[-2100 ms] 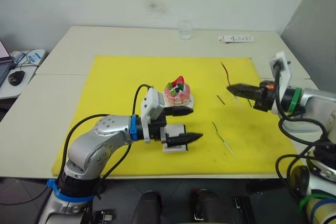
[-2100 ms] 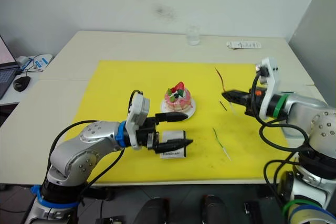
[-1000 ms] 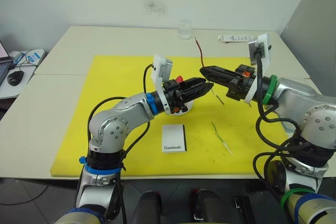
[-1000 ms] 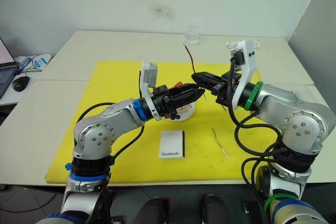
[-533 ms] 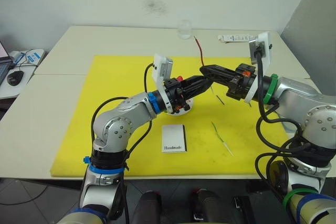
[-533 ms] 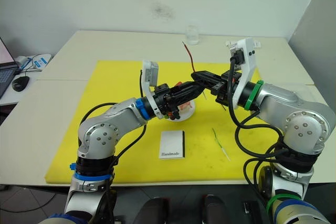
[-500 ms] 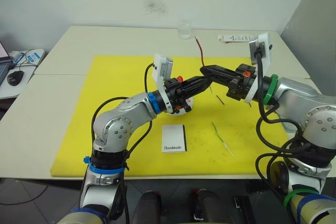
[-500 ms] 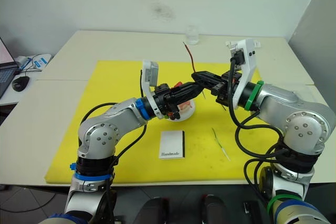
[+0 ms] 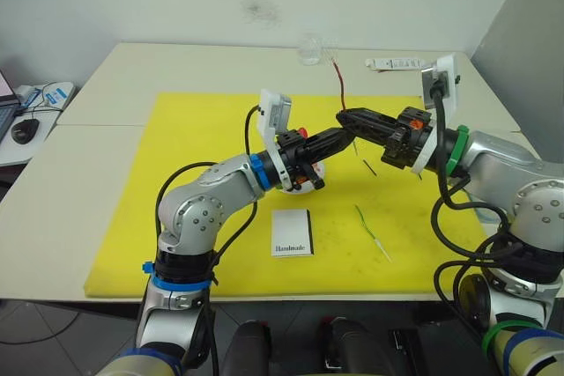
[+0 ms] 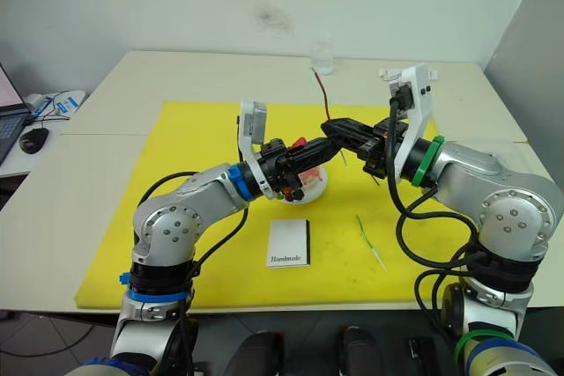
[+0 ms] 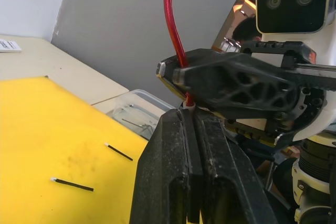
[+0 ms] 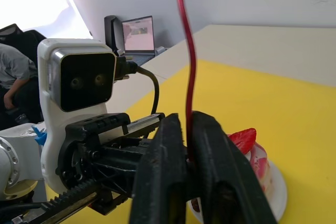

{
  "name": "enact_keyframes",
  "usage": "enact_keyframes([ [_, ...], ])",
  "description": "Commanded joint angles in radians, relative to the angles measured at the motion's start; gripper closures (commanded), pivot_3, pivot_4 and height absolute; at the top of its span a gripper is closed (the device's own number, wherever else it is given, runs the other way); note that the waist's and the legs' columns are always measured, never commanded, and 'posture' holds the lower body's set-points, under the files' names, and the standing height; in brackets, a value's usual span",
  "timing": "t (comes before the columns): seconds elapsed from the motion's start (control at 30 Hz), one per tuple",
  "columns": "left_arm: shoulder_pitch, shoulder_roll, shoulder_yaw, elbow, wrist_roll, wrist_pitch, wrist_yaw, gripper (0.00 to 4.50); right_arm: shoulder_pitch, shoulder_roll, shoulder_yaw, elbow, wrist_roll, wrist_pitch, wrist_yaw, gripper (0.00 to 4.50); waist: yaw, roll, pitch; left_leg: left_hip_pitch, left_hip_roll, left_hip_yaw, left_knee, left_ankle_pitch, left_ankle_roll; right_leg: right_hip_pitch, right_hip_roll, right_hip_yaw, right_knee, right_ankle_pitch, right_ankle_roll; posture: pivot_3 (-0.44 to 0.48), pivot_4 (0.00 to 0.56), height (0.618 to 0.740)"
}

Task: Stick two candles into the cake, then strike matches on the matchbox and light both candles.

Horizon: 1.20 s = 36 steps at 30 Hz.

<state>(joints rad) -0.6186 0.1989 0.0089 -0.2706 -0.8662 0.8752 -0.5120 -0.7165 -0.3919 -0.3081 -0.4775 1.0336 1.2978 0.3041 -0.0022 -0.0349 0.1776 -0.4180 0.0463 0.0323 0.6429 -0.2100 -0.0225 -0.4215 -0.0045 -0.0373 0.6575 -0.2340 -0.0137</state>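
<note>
- The red candle (image 9: 339,83) stands upright above the mat, its lower end pinched between the closed fingers of the right gripper (image 9: 345,118), its wavy stem rising clear of them.
- In the left wrist view the left gripper (image 11: 190,120) has its jaws pressed together just beneath the right gripper's tips, where the pale foot of the red candle comes out; whether they pinch that foot cannot be told.
- The two grippers meet tip to tip, above and to the right of the pink cake (image 12: 257,156) on its small white plate (image 10: 319,184).
- The green candle (image 9: 372,232) lies flat on the yellow mat (image 9: 194,143), below the right gripper and well apart from both jaws.
- The matchbox (image 9: 292,232), printed face up, rests on the mat beneath the left arm, on the near side of the cake.
- Two matches (image 11: 72,184) lie on the mat below the right gripper's fingers, close together but not touching.
- A clear glass (image 9: 309,48) and a white remote (image 9: 395,63) sit on the pale table (image 9: 132,68) at the far edge.
</note>
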Motion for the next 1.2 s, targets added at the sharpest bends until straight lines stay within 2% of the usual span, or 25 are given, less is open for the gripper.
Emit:
enact_keyframes([
  [0.03, -0.018, -0.002, 0.017, -0.033, -0.032, 0.003, 0.004, 4.50, 0.016, -0.042, 0.018, -0.041, 0.003, -0.050, 0.022, 2.89, 0.000, 0.000, 0.000, 0.000, 0.000, 0.000, 0.000, 0.000, 0.000, 0.000, 0.000, 0.000, 0.000, 0.000, 0.000, 0.000, 0.150, 0.740],
  [0.3, 0.013, 0.055, 0.024, -0.061, -0.019, -0.002, -0.007, 4.50, 0.040, -0.129, -0.008, -0.058, 0.059, -0.093, 0.017, 0.02, 0.000, 0.000, 0.000, 0.000, 0.000, 0.000, 0.000, 0.000, 0.000, 0.000, 0.000, 0.000, -0.001, 0.000, 0.000, 0.000, 0.150, 0.740],
  [0.43, 0.052, 0.166, 0.104, -0.111, -0.035, 0.014, -0.005, 4.50, 0.092, -0.139, 0.040, -0.102, -0.004, -0.175, 0.024, 0.02, -0.002, 0.000, 0.000, 0.000, 0.001, 0.000, -0.001, 0.000, 0.000, -0.001, 0.001, 0.000, -0.001, 0.000, 0.000, 0.000, 0.150, 0.740],
  [0.53, 0.060, 0.277, 0.174, -0.132, -0.035, 0.003, -0.030, 4.50, 0.144, -0.315, 0.272, -0.166, -0.246, -0.286, 0.125, 0.02, -0.003, 0.002, 0.003, 0.000, 0.001, 0.000, -0.003, 0.000, 0.000, -0.002, 0.001, 0.000, -0.001, -0.001, -0.001, 0.000, 0.150, 0.740],
  [0.63, 0.046, 0.358, 0.238, -0.112, -0.038, -0.024, -0.062, 4.50, 0.148, -0.289, 0.279, -0.152, -0.223, -0.255, 0.081, 0.02, -0.003, 0.001, 0.004, 0.000, 0.001, 0.000, -0.003, 0.000, 0.000, -0.002, 0.001, -0.001, -0.001, -0.001, -0.002, 0.000, 0.150, 0.740],
  [0.73, 0.052, 0.408, 0.269, -0.019, 0.069, -0.125, -0.071, 4.50, 0.121, -0.272, 0.347, -0.143, -0.285, -0.298, 0.102, 0.02, 0.000, 0.001, 0.004, 0.000, 0.001, 0.000, -0.003, 0.000, 0.000, -0.002, 0.001, -0.001, -0.001, -0.001, -0.002, 0.000, 0.150, 0.740],
  [0.83, 0.066, 0.436, 0.240, 0.071, 0.159, -0.222, -0.122, 4.50, 0.094, -0.206, 0.386, -0.117, -0.325, -0.317, 0.067, 0.02, -0.001, 0.001, 0.004, 0.000, 0.001, 0.000, -0.003, 0.000, 0.000, -0.002, 0.001, -0.001, -0.002, -0.001, -0.002, 0.000, 0.150, 0.740],
  [0.9, 0.056, 0.441, 0.223, 0.122, 0.150, -0.206, -0.163, 4.50, 0.077, -0.144, 0.390, -0.113, -0.336, -0.340, 0.049, 0.02, 0.000, 0.001, 0.004, 0.000, 0.001, 0.000, -0.003, 0.000, 0.000, -0.002, 0.001, -0.001, -0.002, -0.001, -0.002, 0.000, 0.150, 0.740],
  [0.97, 0.038, 0.412, 0.217, 0.167, 0.141, -0.223, -0.195, 4.50, 0.060, -0.107, 0.395, -0.113, -0.354, -0.344, 0.033, 0.02, 0.000, 0.001, 0.004, -0.001, 0.001, 0.000, -0.004, 0.000, 0.000, -0.002, 0.001, -0.001, -0.002, -0.001, -0.002, 0.000, 0.150, 0.740],
  [1.2, 0.024, 0.341, 0.144, 0.297, 0.243, -0.337, -0.256, 4.50, 0.029, -0.045, 0.444, -0.100, -0.418, -0.347, 0.021, 0.02, 0.002, 0.001, 0.004, -0.005, 0.002, 0.001, -0.003, 0.000, 0.000, -0.003, -0.001, -0.001, -0.006, -0.001, -0.001, 0.000, 0.150, 0.740],
])
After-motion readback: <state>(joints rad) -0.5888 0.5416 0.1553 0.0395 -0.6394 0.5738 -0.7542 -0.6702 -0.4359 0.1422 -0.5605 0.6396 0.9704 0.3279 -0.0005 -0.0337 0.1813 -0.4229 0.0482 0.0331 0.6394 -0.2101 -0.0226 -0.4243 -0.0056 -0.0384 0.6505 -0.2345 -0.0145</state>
